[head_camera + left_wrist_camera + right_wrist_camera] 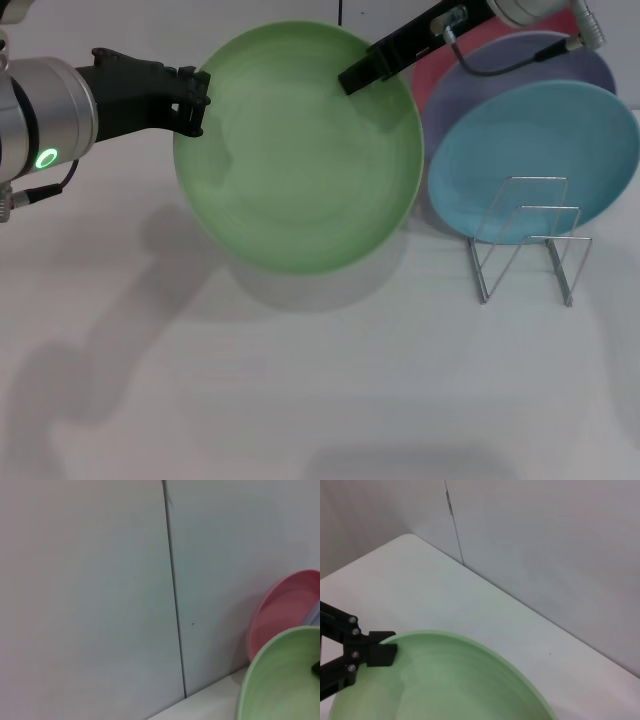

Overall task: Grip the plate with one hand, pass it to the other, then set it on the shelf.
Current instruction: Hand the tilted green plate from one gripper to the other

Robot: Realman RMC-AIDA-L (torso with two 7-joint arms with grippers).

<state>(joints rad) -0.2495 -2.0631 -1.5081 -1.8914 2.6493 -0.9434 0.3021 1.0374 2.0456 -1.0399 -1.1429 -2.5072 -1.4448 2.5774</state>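
Observation:
The light-green plate (pixel 300 160) hangs above the table, tilted with its face toward the head camera. My left gripper (pixel 195 100) is at its left rim, one finger pad (pixel 382 655) lying on the rim, shut on it. My right gripper (pixel 355 78) reaches in from the upper right and is part open at the plate's upper right rim. The plate also shows in the left wrist view (pixel 280 680) and in the right wrist view (pixel 450 680). The silver wire shelf (pixel 525 235) stands on the table to the right, its front slots empty.
A turquoise plate (pixel 535 160), a lavender plate (pixel 540 65) and a pink plate (pixel 440 70) stand one behind another in the shelf. The white table (pixel 300 400) stretches toward the front. The wall has a vertical seam (pixel 175 605).

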